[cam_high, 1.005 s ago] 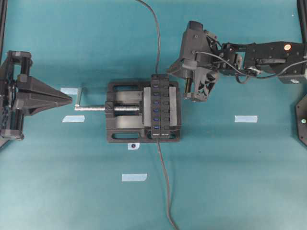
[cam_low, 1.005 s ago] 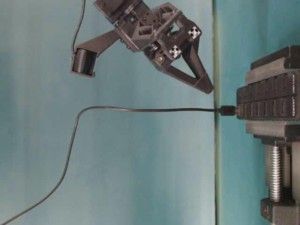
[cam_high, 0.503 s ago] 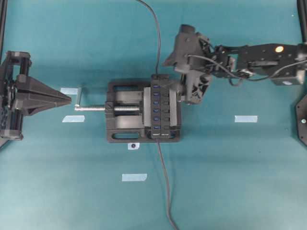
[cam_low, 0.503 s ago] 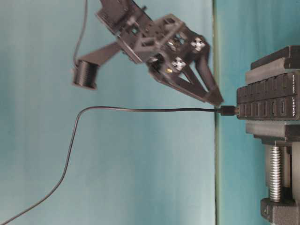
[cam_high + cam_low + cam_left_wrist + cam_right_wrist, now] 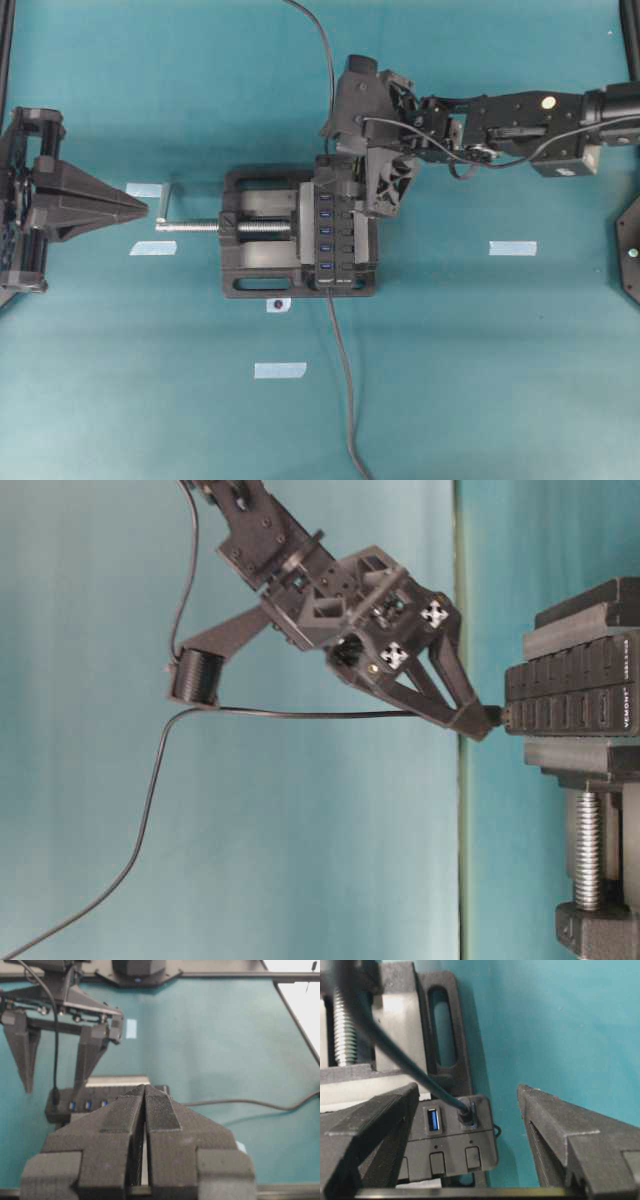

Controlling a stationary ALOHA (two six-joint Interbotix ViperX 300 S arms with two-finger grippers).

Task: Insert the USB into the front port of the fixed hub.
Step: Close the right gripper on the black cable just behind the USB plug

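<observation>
Fingers of our right gripper (image 5: 470, 1125) are spreading wide, straddling the plug (image 5: 466, 1112) sitting in the hub's (image 5: 335, 225) end port; our left gripper (image 5: 145, 1105) is resting pinched closed on nothing.

We see that the right gripper (image 5: 345, 190) is now in a new place. One second ago it hung beside the far end of the fixed hub (image 5: 331, 222), off toward the right arm's side. Now it is over that end, with its open fingers on both sides of the USB (image 5: 466, 1112). In the table-level view the fingertips (image 5: 478, 723), earlier well above the cable (image 5: 300, 714), now reach the level of the plug, just beside the hub, and the wrist camera is lower too.
</observation>
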